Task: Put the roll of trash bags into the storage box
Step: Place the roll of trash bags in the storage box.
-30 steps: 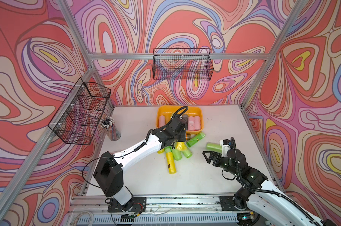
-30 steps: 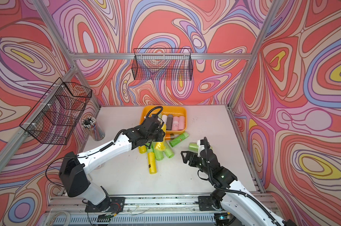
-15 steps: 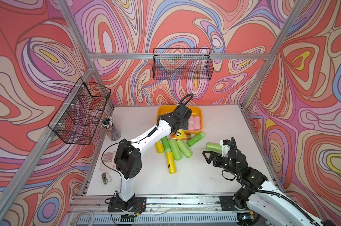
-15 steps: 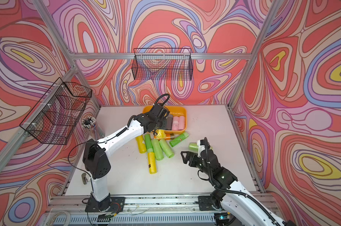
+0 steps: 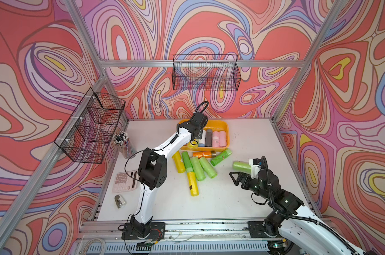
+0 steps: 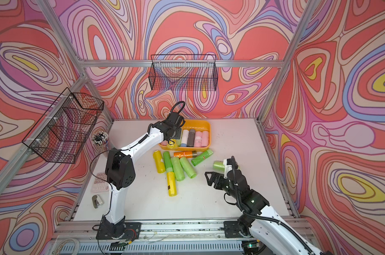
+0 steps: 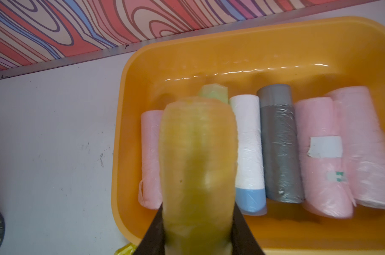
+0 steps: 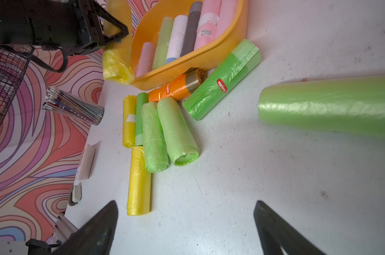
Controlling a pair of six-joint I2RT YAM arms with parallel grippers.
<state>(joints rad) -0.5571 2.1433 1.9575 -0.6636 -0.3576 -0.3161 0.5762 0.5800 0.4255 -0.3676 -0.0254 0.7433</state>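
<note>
The left gripper [image 7: 198, 234] is clamped on a yellow roll [image 7: 198, 165]. A dark finger [image 7: 242, 229] presses on each side near the middle, so the roll juts out both ways past the fingers. The roll hangs over the box [image 7: 275, 44] and is not yet in it. Below it lie the boxed rolls [image 7: 277, 143]: a pink and a green one right under the fingertips, then white, grey and two more pink off to one side. The yellow roll is carried lengthwise in line with that row, probably so it drops in alongside the others rather than across them. Gripping it around the middle likely keeps the fingers clear of the box wall at release.

The yellow roll is thin, translucent film wound fat, glossy and faintly ribbed. In the right wrist view the end behind the fingers looks loose and crumpled, so it should give under pressure and may sag.

The right gripper [image 8: 185, 212] is spread wide and empty above the table [image 8: 231, 176]. A green roll [image 8: 328, 106] lies just beyond its fingertips and to one side, untouched. A pile [image 8: 156, 132] of yellow, green and orange rolls lies further ahead.
</note>
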